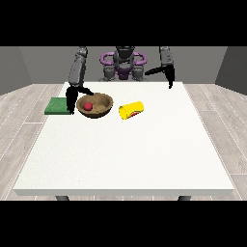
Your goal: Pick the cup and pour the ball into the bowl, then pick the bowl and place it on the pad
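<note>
At bowl [95, 105] rim: robot hand [72, 96] open; touching.

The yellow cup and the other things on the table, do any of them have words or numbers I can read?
None can be read.
Yellow cup: a red and green mark on its side, too small to tell if it holds letters.
Bowl, red ball, green pad: plain.

The near half of the surface [125, 159] lies bare. Along the far part, three things stand in a row: a green pad [58, 106] at the table's left edge, a wooden bowl [99, 107] just beside it, and a yellow cup [131, 110] on its side, near the bowl.
</note>
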You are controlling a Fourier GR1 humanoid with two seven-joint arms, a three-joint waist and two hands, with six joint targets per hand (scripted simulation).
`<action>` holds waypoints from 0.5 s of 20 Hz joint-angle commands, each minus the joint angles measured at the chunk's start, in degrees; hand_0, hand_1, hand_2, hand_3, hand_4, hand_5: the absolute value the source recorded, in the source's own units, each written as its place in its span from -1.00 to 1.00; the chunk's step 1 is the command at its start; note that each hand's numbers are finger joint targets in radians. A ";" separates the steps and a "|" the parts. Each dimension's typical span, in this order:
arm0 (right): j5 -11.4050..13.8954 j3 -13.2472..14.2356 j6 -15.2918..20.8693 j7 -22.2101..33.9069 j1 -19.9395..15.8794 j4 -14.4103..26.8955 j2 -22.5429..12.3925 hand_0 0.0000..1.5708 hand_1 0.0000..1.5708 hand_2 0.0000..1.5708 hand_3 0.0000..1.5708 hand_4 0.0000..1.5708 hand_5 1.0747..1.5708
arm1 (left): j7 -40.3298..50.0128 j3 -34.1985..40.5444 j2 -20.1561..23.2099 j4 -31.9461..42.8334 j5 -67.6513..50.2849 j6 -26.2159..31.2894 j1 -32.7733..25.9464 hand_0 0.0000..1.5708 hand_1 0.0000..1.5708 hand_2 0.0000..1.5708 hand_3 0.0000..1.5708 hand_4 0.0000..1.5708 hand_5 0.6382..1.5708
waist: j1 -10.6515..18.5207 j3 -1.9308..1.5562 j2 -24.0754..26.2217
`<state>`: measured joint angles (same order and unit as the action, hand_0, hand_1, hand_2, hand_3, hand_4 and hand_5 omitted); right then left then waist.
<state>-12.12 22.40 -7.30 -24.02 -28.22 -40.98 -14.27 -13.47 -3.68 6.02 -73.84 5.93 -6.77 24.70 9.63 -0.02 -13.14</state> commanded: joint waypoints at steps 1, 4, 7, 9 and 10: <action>-0.15 0.36 -1.69 -4.23 -2.14 7.01 -1.07 -1.00 -1.00 -1.00 -1.00 -0.80 0.97 | 2.95 -0.07 -0.31 -3.95 0.53 -0.10 0.44 -1.00 -1.00 -1.00 -1.00 -1.00 0.99 | -0.10 -0.03 -1.28; 0.03 0.43 -0.39 -6.20 -4.39 9.31 -1.13 -1.00 -1.00 -1.00 -1.00 -0.87 0.97 | 1.21 0.25 0.49 -5.05 1.19 0.32 -1.27 -1.00 -1.00 -1.00 -1.00 -1.00 0.99 | 0.65 -0.03 -2.44; 1.62 -1.65 2.73 -6.10 -4.54 10.40 1.81 -1.00 -1.00 -1.00 -1.00 -0.92 0.96 | 2.35 -0.24 -0.46 -5.70 1.40 0.29 -2.21 -1.00 -1.00 -1.00 -1.00 -1.00 0.99 | 0.14 -0.02 -0.43; -1.55 1.31 1.20 -4.54 -4.43 12.83 1.30 -1.00 -1.00 -1.00 -1.00 -0.50 1.00 | 5.07 1.28 2.79 -8.12 -0.51 3.64 -0.89 -1.00 -1.00 -1.00 -1.00 -1.00 0.99 | 1.92 -0.04 -1.59; -3.40 3.53 2.86 0.71 -4.50 13.82 -0.05 -1.00 -1.00 -1.00 -1.00 -0.41 0.90 | 0.94 0.53 1.30 -6.77 -0.38 2.92 -2.28 -1.00 -1.00 -1.00 -1.00 -1.00 0.99 | 1.87 -0.02 -3.82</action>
<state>-13.05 23.36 -6.40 -28.39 -32.68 -31.54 -14.46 -11.54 -2.81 7.18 -79.42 5.94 -4.88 23.67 10.47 0.35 -14.97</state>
